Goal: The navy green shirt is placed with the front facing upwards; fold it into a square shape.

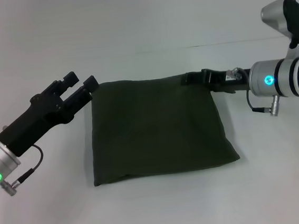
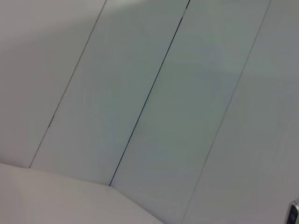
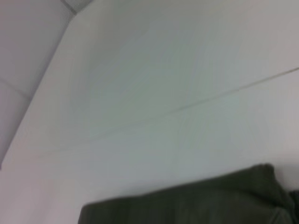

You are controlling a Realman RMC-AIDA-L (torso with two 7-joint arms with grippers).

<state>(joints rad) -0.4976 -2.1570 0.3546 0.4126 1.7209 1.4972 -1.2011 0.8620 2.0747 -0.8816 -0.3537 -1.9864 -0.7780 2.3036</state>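
one shirt (image 1: 159,127), dark olive cotton, soft matte cloth, folded to a roughly square pad w/ puffy rounded edges, plain side up. it lies mid table (image 1: 164,211), a smooth white top, its far edge toward the table's far edge. right wrist view shows a strip of the same cloth (image 3: 187,205) against white panels.

two arms, one each side. left gripper (image 1: 80,84), black w/ silver wrist and green ring light, reaches in slanting from the table's left edge; fingers well apart, holding nothing, tips just beside the shirt's far left corner. right gripper (image 1: 196,78) comes in nearly level from the right edge at the shirt's far right corner; can't tell how its fingers stand.
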